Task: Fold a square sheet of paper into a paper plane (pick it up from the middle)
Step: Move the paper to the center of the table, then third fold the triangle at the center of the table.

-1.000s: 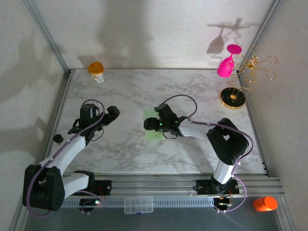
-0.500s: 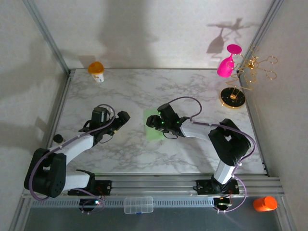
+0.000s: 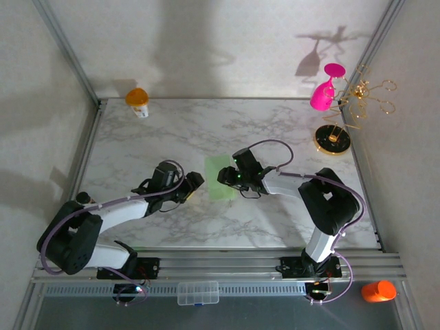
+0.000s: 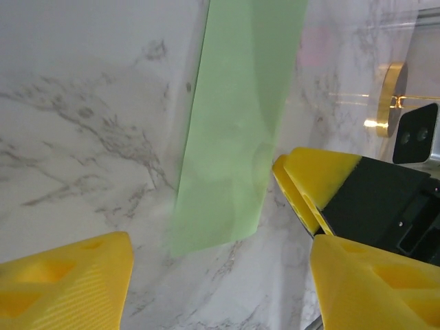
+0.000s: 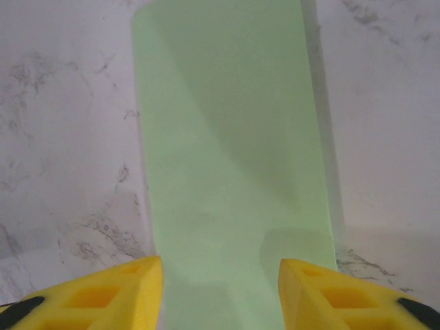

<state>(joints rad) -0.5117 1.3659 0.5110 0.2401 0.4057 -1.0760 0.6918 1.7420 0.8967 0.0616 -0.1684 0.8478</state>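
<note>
Green sheet (image 3: 216, 182) flat, pickup step; right end effector (image 5: 220, 289) over it, left end effector (image 4: 216, 285) beside, both open; next: pinch middle

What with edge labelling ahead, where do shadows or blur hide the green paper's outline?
Top external: the square sheet of paper is small and partly covered by the right gripper. Left wrist: the sheet's near end looks soft, with mottled shading. Right wrist: edges crisp, but a shadow hugs the edge at picture right and darkens the sheet's upper right.
</note>
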